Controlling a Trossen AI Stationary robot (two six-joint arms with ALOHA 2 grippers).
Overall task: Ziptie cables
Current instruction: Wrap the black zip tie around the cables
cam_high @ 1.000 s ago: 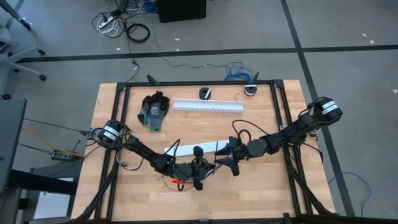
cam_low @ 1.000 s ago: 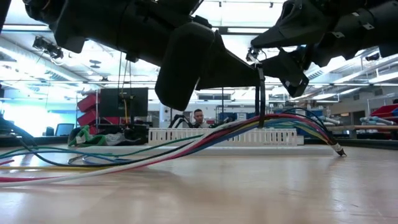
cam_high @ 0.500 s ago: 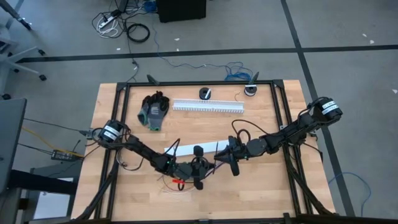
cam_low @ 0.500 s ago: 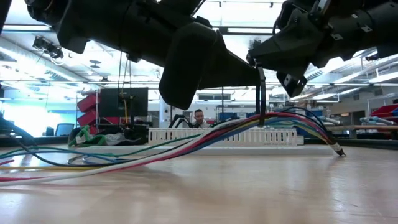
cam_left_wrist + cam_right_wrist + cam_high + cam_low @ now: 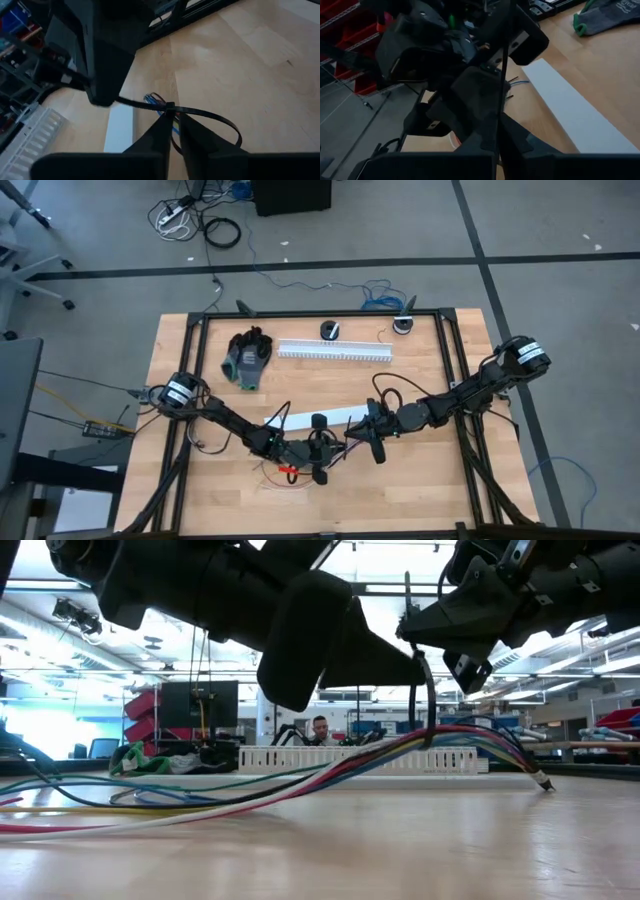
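Workshop floor and shelving lie beyond a wooden bench carrying a white slotted duct, a grey glove and a flat white strip — none of them in play. Both arms meet near the bench's middle front. The cables, a multicoloured bundle, rise off the wood to where a black zip tie loops them, lifted so the strap can pass beneath. The left gripper has its jaws nearly closed, pinching the tie at its crossing — evidently to steady the head. The right gripper is clenched on the tie's upright tail, judged ready to draw the open loop tight.
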